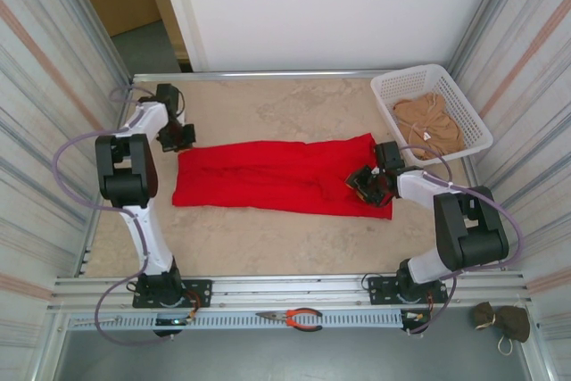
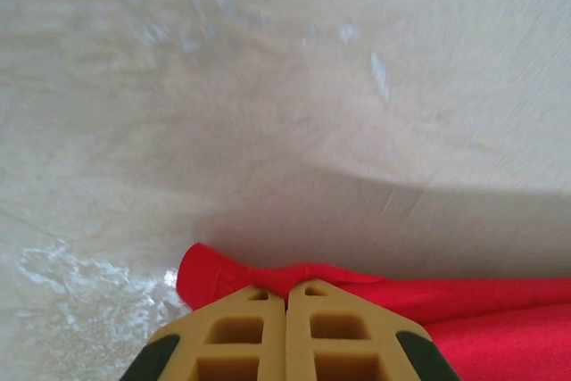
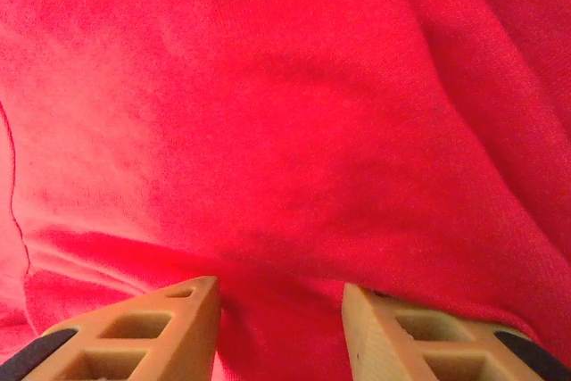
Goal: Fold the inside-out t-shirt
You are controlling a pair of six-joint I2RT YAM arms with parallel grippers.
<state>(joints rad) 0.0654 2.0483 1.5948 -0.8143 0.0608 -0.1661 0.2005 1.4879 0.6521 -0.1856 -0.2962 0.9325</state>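
Mottled beige tabletop (image 1: 268, 243); soft red t-shirt (image 1: 268, 176), long rumpled rectangle.

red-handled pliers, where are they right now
In the top view the red-handled metal pliers lie on the slotted metal rail at the near edge, roughly midway between the left arm's base and the right arm's base.

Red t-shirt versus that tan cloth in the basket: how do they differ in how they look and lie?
The red t-shirt lies spread out long and fairly flat on the table; the tan garment sits crumpled in the white basket at the far right corner. The red t-shirt also covers far more area than the tan garment. Both are soft cloth.
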